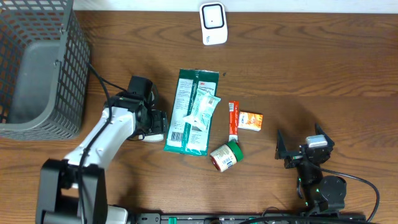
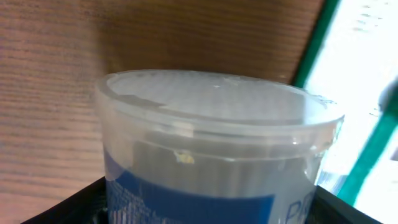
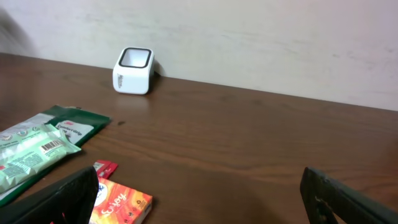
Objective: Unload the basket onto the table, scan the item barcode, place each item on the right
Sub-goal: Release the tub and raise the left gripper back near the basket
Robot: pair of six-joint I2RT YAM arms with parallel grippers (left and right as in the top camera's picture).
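Nearest the robot's side of the table, the right gripper is raised at the right with its jaws spread wide and nothing between them; in its wrist view the two dark fingers sit at the far edges of the picture over bare wood. To the left, the left gripper lies low over the table at the end of its white arm, just beside the left edge of a green packet. Its wrist view is filled by a clear plastic tub with a clear lid and a blue label, standing between the jaws, though I cannot tell whether they are pressing on it or only standing around it; no barcode shows on the part of the tub that can be seen. Between the two arms a small jar with a green lid lies on its side. Just beyond it are a thin red stick pack and an orange box, side by side. A small pale packet with a barcode lies on top of the green packet. A gray wire basket stands at the far left. At the far edge, well apart from the tub, stands the white scanner
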